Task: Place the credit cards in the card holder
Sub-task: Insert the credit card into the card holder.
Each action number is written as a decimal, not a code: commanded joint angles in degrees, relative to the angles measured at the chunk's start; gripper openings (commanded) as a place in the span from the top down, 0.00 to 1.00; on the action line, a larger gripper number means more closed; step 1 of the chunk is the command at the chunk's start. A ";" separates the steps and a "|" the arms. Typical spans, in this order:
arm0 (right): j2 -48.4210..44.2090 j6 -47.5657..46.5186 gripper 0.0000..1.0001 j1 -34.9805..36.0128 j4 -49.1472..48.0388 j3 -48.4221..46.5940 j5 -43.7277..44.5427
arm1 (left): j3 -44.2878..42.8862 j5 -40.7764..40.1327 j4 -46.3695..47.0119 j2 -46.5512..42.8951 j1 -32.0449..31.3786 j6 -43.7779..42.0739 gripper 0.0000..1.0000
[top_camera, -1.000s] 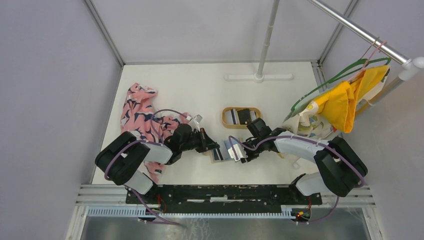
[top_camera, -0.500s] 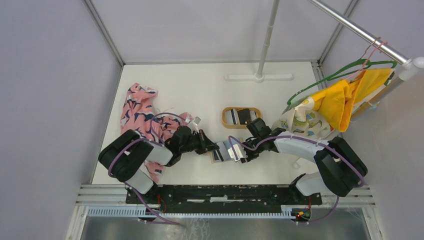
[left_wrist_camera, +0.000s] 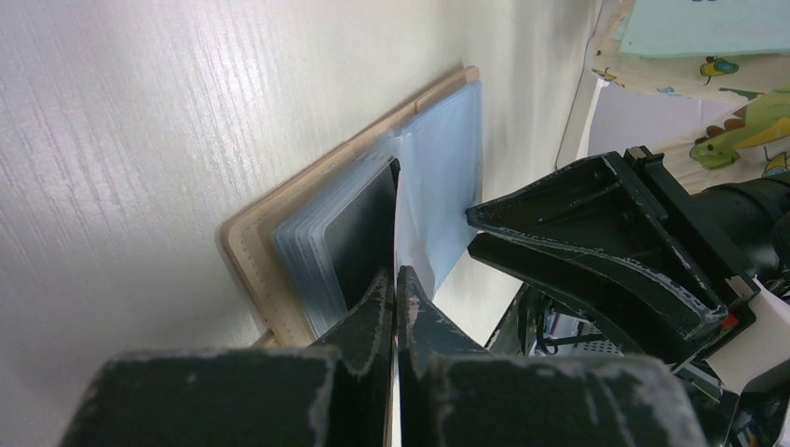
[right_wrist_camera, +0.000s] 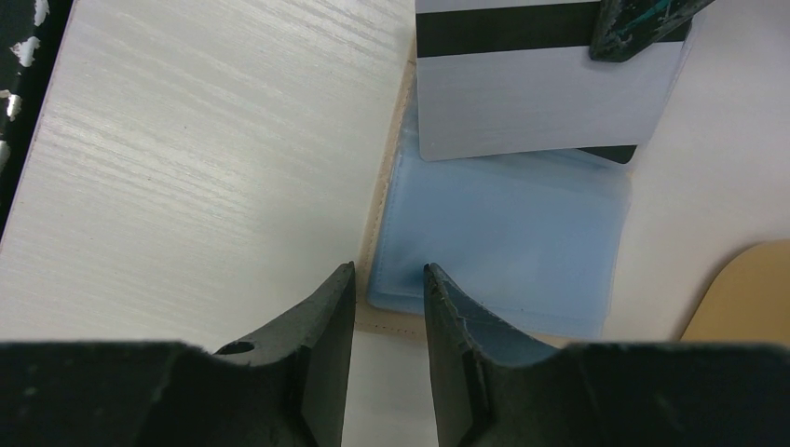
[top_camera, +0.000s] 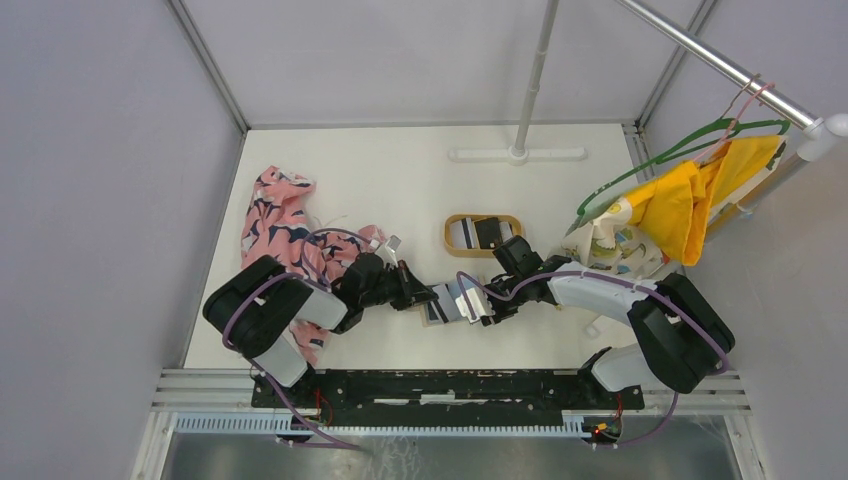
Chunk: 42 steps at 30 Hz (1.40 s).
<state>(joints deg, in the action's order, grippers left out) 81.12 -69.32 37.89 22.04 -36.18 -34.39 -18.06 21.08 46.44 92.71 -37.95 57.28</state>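
The left pincer (left_wrist_camera: 396,291) is clamped nearly flat on a white plastic card with a black stripe (right_wrist_camera: 540,102). The card sits edge-on to the pincer's own camera and is nosed toward the clear blue-grey sleeves of the tan folding card holder (left_wrist_camera: 244,244). Gripping the card by one end seems meant to leave its leading edge free to slide into a pocket. One sleeve already shows a dark grey card (left_wrist_camera: 365,233).

The right pincer (right_wrist_camera: 389,291) faces it from the opposite side, jaws narrowly apart over the holder's corner, apparently to steady it against the push. Whether the tips actually press it I cannot tell.

The holder lies open on the white surface (right_wrist_camera: 186,140) between the arms. Farther back, an oval wooden-rimmed tray (top_camera: 483,216) carries a pale card (top_camera: 462,233) and a dark card (top_camera: 490,232).
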 commanded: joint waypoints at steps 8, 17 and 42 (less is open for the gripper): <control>0.53 0.06 0.61 0.26 1.36 -1.35 1.43 | -2.88 -1.51 -3.18 0.80 -1.18 0.76 0.98; 0.35 0.15 0.61 0.24 1.26 -1.33 1.34 | -4.03 -1.75 -4.03 2.24 -2.05 0.68 0.98; -0.52 0.30 0.60 0.22 1.14 -1.26 0.96 | -10.15 -2.19 -18.62 3.84 -2.32 -0.04 0.97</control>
<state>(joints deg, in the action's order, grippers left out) 81.12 -69.28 37.89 22.06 -36.18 -34.39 -27.68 21.10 35.22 96.64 -40.01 58.39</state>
